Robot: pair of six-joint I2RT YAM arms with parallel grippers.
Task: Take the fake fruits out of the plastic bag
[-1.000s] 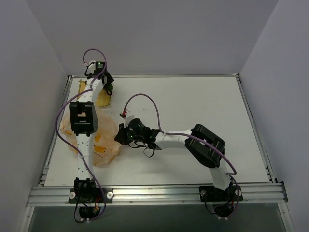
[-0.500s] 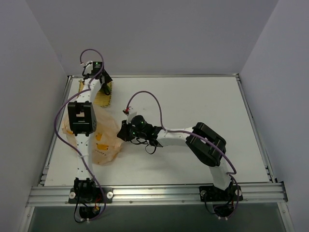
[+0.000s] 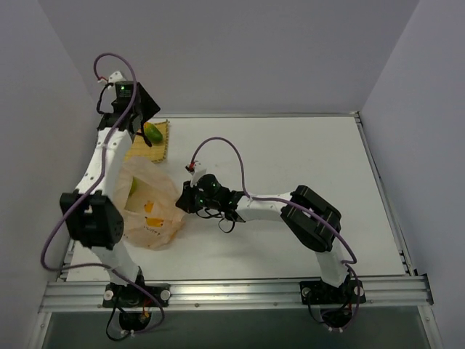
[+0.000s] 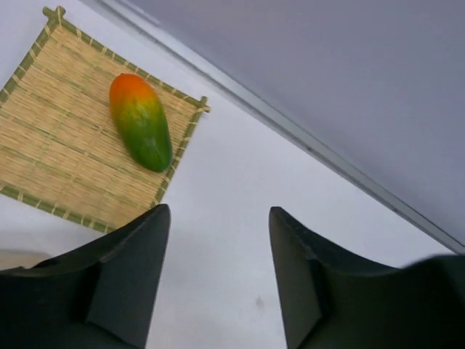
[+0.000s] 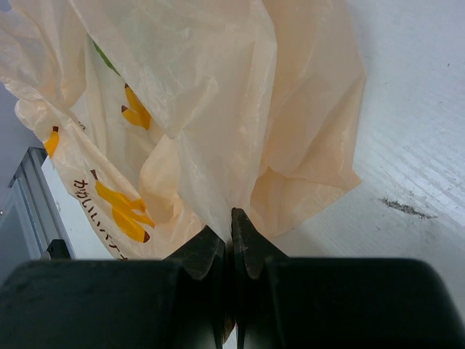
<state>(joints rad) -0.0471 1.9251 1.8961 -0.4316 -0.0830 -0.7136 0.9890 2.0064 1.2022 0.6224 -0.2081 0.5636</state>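
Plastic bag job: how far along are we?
Done: one green-and-orange fruit lies on the woven mat, out of the plastic bag. In hand: right gripper pinches the bag's edge; left gripper hangs open and empty by the mat. Left: at least one green fruit shows through the bag; the total inside is unclear.

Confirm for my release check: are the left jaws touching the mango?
Apart. The left wrist view shows the mango lying on the mat, bare mat and table between it and the open jaws.
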